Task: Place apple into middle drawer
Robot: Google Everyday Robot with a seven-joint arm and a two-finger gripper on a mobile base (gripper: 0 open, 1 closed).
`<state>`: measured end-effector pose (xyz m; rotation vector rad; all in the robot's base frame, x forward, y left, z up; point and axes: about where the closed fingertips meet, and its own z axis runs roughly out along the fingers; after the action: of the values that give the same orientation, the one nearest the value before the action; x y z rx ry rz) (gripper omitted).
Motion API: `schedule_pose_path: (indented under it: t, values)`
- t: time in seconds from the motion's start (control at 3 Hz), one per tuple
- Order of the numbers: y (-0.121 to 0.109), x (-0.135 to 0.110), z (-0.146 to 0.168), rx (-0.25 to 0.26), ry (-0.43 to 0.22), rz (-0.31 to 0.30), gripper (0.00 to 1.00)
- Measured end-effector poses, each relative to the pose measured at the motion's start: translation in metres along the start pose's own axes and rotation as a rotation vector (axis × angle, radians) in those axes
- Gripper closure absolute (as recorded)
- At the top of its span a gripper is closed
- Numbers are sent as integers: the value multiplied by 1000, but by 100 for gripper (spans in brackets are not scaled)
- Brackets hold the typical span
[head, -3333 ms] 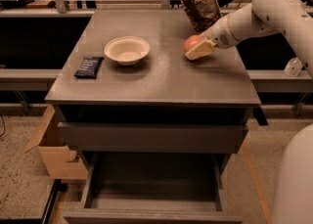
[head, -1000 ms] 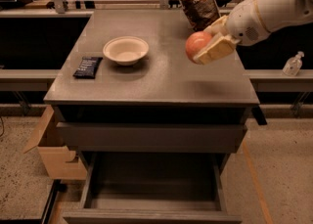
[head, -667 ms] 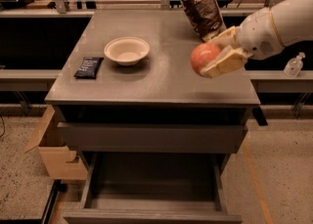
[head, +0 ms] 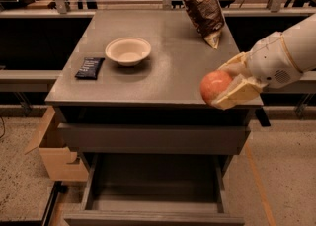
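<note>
Pinching the round red-orange apple (head: 212, 85) between its cream fingers, my gripper (head: 220, 88) hovers over the front right corner of the grey cabinet top (head: 163, 72). I see the wide dark grey middle drawer (head: 153, 190) open below that top.

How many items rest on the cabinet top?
3: bowl left of centre, dark packet near the left edge, chip bag back right. The gripper holds the apple above the front right corner.
</note>
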<state>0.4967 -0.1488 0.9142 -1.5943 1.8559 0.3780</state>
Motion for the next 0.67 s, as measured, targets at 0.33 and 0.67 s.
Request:
schedule_pose_path:
  t: [0.33, 0.67]
  values:
    - [22, 23, 11, -18, 120, 24, 100]
    - [40, 54, 30, -35, 242, 59, 100]
